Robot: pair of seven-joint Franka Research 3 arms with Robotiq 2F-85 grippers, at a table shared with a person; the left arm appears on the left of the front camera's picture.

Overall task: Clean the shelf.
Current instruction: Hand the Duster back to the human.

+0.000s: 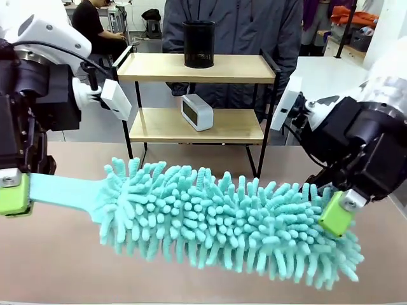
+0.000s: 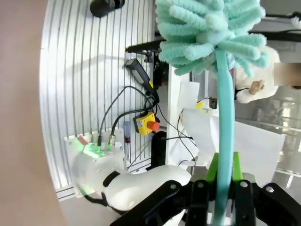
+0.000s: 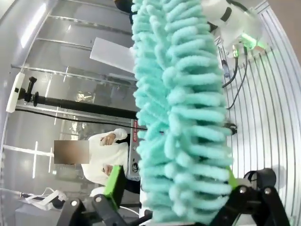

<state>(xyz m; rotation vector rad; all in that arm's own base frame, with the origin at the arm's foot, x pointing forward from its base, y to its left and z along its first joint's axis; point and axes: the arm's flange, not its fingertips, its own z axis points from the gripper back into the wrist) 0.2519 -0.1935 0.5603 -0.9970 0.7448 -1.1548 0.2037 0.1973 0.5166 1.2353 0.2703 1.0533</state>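
A teal fluffy duster [image 1: 222, 219] hangs level above the table, across the front view. My left gripper [image 1: 15, 192] is shut on its flat handle; in the left wrist view the handle [image 2: 225, 117] runs up from between the green pads of that gripper [image 2: 225, 173]. My right gripper [image 1: 337, 215] straddles the duster's far end. In the right wrist view this gripper [image 3: 171, 182] has its jaws wide apart around the duster head [image 3: 181, 103], with a gap at one pad. The shelf [image 1: 197, 68] stands behind, at the table's far edge.
A black mesh cup [image 1: 199, 44] stands on the shelf's top board. A small white clock-like box [image 1: 196, 112] lies on the lower board. A person in a dark jacket [image 1: 235, 28] stands right behind the shelf. Bare tan tabletop [image 1: 57, 254] lies under the duster.
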